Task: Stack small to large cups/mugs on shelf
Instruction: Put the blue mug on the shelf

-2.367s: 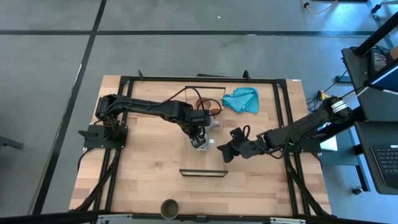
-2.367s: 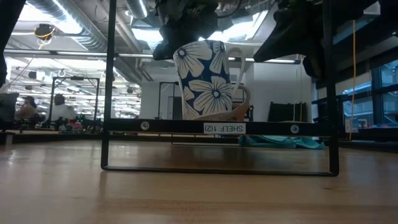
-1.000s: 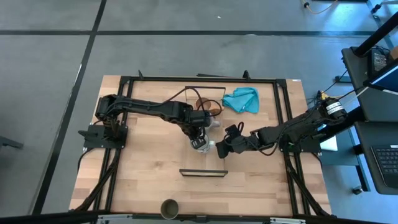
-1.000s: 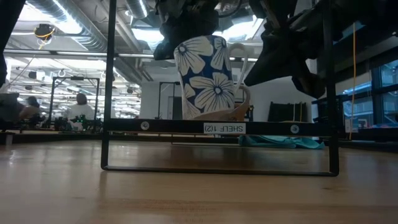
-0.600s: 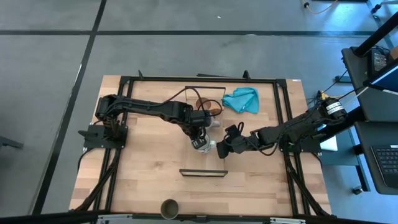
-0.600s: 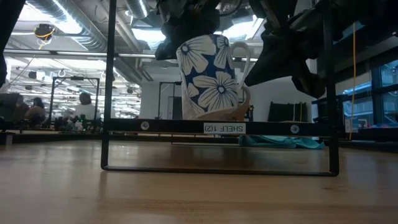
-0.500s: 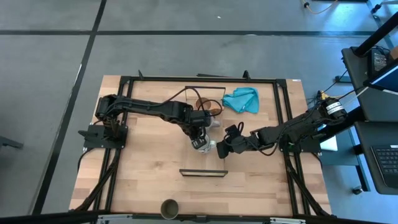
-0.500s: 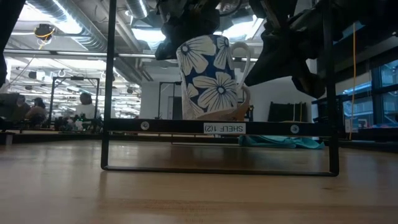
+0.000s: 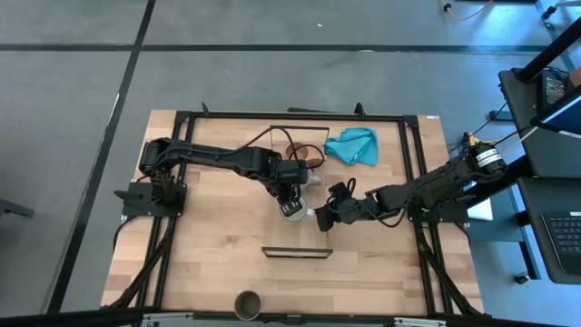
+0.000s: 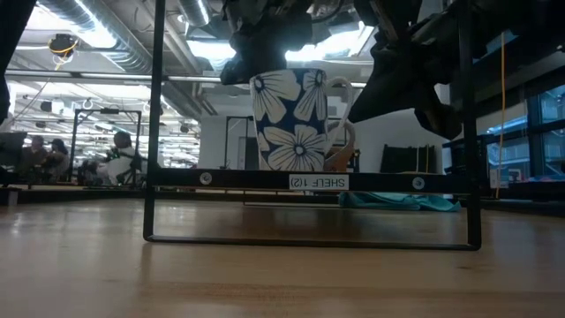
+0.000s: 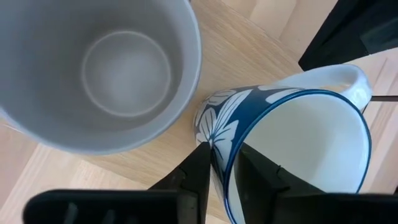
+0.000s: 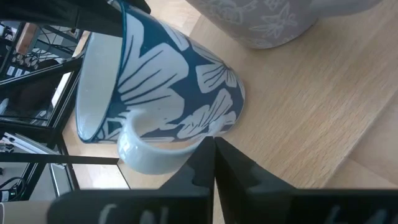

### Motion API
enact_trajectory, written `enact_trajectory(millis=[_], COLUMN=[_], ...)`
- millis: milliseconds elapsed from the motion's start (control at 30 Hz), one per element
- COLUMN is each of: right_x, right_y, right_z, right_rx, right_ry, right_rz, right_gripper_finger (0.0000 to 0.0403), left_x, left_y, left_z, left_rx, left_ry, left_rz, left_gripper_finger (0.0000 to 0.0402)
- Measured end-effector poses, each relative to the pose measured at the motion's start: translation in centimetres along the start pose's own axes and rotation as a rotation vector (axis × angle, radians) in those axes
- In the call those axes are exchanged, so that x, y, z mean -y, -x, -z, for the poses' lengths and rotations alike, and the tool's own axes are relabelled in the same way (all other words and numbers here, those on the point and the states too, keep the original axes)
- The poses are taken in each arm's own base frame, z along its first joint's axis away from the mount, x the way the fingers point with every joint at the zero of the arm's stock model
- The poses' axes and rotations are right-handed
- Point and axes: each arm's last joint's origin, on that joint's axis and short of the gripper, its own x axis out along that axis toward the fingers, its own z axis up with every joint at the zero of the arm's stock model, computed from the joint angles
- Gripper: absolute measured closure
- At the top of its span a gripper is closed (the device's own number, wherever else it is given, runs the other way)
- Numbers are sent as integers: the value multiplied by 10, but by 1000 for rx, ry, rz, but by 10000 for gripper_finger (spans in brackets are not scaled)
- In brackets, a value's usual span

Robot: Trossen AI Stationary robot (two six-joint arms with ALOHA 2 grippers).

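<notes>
I had the left gripper [image 11: 214, 171] pinched on the rim of the blue floral mug [image 10: 293, 120], probably to keep it upright on the table, at 6 o'clock of the shelf [image 9: 296, 253]. Glossy ceramic; a matte grey mug [image 11: 99, 68] just beside. Right gripper [image 12: 213, 163] sat together near the handle.

In the high view the blue flowered mug [image 9: 292, 210] is almost wholly covered by the left gripper [image 9: 289, 199], and the grey mug [image 11: 99, 68] beside it can partly be made out there. In the low view the mug's foot is hidden behind the shelf [image 10: 309, 180]. In the left wrist view the grey mug is cut off at the edge. The right gripper [image 9: 329, 216] is too small for its fingers to be judged.
</notes>
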Motion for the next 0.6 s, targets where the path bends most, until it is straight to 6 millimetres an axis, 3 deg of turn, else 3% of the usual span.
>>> enact_trajectory(millis=[600], right_x=[0], right_y=[0], right_z=[0], right_rx=[2], right_ry=[0], right_rz=[0], right_gripper_finger=[391], left_x=[0], left_y=[0], left_z=[0], left_rx=[-13], left_ry=[20], left_rz=[14], left_gripper_finger=[333])
